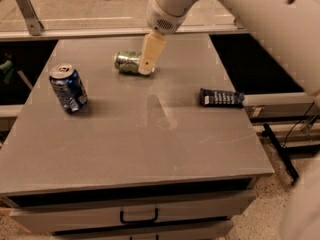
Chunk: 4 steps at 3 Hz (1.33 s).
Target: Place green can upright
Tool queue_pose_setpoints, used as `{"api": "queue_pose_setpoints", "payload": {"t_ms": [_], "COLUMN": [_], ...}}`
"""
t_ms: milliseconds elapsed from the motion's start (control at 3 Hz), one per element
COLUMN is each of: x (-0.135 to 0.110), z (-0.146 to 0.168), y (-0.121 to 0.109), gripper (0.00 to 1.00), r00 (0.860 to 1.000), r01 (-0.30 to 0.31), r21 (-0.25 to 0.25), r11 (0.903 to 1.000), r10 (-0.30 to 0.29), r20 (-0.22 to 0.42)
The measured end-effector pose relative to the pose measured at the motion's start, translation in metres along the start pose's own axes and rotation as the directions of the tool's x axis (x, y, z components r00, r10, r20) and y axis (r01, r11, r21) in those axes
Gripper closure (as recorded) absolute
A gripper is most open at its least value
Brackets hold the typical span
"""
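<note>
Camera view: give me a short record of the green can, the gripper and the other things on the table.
green can: lying on its side, far middle of table
gripper: at the can's right end; contact unclear
blue can: upright, left side
dark packet: flat, near right edge
task state: can not yet upright

Grey drawer table (pixel 150 149), perhaps speckled floor (pixel 262 216)

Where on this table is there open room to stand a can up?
The front half of the table is bare, bordered by the blue can, the dark packet and the front edge. The back middle is crowded: the gripper is right by the green can lying there.
</note>
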<state>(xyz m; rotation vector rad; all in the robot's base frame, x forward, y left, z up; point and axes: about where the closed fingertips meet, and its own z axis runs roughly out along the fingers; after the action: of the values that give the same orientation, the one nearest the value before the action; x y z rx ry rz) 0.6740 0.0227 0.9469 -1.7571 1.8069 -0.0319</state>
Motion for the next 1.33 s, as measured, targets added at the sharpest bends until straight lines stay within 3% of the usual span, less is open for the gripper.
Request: {"api": "queue_pose_setpoints", "payload": {"t_ms": [333, 667, 1000, 1333], "x": [-0.026, -0.037, -0.033, -0.031], "z": [0.053, 0.102, 0.135, 0.148], "y": [-0.01, -0.008, -0.005, -0.005], "gripper": [0.0, 0.0, 0.19, 0.41], "r00": [0.999, 0.995, 0.982, 0.971], "r01": [-0.043, -0.088, -0.147, -0.187], "r21": [-0.056, -0.117, -0.15, -0.162], "r11": [0.9975, 0.9892, 0.9777, 0.9688], "r10": [0.042, 0.082, 0.127, 0.157], "r20": [-0.01, -0.06, -0.14, -0.182]}}
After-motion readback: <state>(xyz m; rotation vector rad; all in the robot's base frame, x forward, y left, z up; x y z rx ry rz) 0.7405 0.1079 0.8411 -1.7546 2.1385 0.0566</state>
